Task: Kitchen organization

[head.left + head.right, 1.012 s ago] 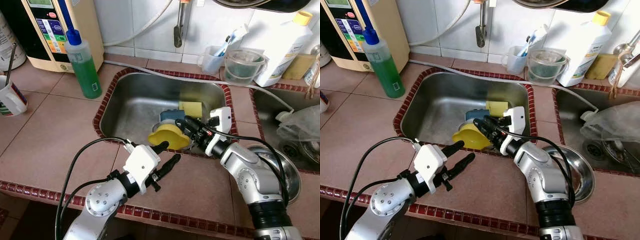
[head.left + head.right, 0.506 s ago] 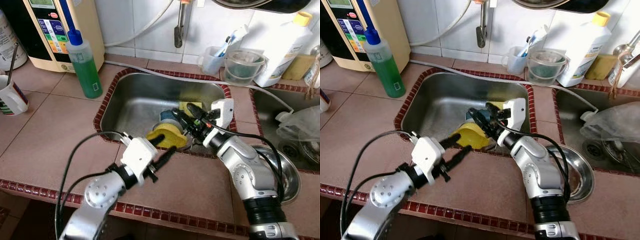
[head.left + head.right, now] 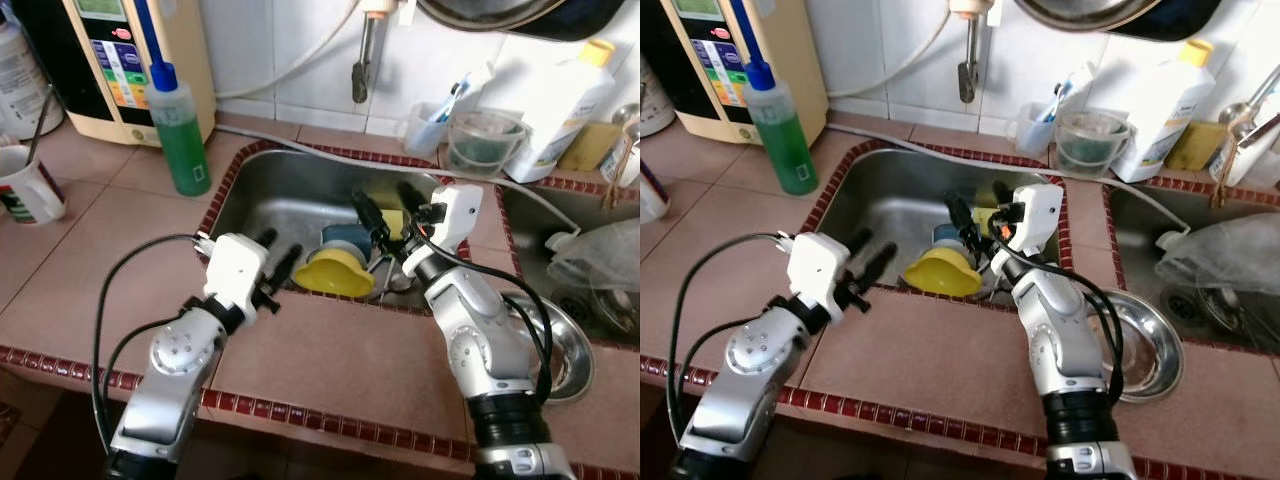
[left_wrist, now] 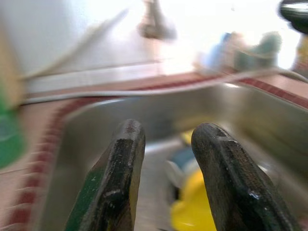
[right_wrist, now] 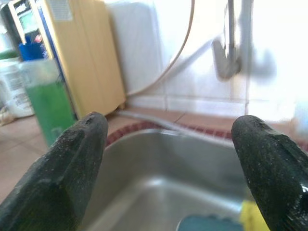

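A yellow plastic dish [image 3: 335,272] lies in the steel sink [image 3: 270,195] against its front wall. A blue round dish [image 3: 345,237] and a yellow sponge [image 3: 392,221] sit just behind it. My right gripper [image 3: 386,207] hovers open above the blue dish and sponge, its fingers spread wide with nothing between them, as the right wrist view [image 5: 168,159] confirms. My left gripper [image 3: 279,250] is open at the sink's front rim, left of the yellow dish, pointing into the basin. The left wrist view [image 4: 166,159] shows its fingers empty, with the yellow dish [image 4: 195,211] beyond.
A green soap bottle [image 3: 183,135] and a beige water machine [image 3: 150,60] stand left of the sink, and a mug [image 3: 30,190] at far left. The tap [image 3: 360,70] hangs above. A steel bowl [image 3: 565,340], plastic bag [image 3: 600,260], clear cup [image 3: 483,140] and white bottle [image 3: 570,110] are on the right.
The right gripper has risen from beside the yellow dish and spread its fingers wide. The left gripper has swung left to the sink's front rim. The camera has shifted a little.
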### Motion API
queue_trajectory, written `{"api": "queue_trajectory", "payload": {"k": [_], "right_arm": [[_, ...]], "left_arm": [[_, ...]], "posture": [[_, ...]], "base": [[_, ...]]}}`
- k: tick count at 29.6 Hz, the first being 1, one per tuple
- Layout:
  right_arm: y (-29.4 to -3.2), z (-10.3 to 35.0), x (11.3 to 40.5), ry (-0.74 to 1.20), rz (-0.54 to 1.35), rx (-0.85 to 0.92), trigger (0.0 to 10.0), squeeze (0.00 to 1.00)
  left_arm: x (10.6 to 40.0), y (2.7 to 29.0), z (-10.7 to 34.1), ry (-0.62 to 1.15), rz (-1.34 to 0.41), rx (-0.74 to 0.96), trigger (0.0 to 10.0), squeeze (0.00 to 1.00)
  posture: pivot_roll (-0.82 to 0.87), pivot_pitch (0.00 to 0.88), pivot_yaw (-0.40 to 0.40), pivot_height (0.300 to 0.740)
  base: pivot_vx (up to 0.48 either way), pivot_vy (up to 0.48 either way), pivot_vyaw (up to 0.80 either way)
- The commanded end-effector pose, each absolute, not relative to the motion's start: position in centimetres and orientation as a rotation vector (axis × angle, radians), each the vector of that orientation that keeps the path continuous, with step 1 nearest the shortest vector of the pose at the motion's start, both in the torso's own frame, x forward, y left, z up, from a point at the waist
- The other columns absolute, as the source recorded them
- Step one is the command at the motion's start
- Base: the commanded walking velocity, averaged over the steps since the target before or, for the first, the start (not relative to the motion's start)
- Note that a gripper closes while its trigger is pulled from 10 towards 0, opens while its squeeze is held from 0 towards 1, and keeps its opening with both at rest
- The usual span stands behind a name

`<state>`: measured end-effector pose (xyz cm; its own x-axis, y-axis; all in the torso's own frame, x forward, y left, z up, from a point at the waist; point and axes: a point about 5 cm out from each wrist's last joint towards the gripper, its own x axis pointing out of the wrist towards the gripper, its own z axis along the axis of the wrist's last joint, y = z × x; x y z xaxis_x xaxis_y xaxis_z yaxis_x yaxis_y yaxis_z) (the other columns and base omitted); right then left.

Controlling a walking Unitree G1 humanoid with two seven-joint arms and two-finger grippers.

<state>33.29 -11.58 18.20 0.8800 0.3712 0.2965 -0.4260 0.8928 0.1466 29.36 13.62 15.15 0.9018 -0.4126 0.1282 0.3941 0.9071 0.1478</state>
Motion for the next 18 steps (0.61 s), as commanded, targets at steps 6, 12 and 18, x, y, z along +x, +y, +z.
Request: {"api": "queue_trajectory", "payload": {"k": [6,12,18], "right_arm": [[-12.3,18.3,33.2,-0.338,0.288,0.040,10.0,1.00],[-12.5,16.8,32.4,-0.323,0.186,-0.021,10.0,0.00],[-12.4,16.2,32.0,-0.321,0.149,-0.039,10.0,0.00]], "left_arm": [[29.9,14.9,14.9,-0.158,-0.293,0.016,10.0,0.00],[29.9,15.3,14.6,-0.155,-0.248,-0.019,10.0,0.00],[29.9,15.5,14.5,-0.153,-0.236,-0.020,10.0,0.00]], "posture": [[0.01,0.001,-0.046,0.740],[0.01,0.000,-0.040,0.740],[0.00,0.002,-0.032,0.740]], "base": [[0.000,0.000,0.00],[0.000,0.000,0.00],[0.000,0.000,0.00]]}}
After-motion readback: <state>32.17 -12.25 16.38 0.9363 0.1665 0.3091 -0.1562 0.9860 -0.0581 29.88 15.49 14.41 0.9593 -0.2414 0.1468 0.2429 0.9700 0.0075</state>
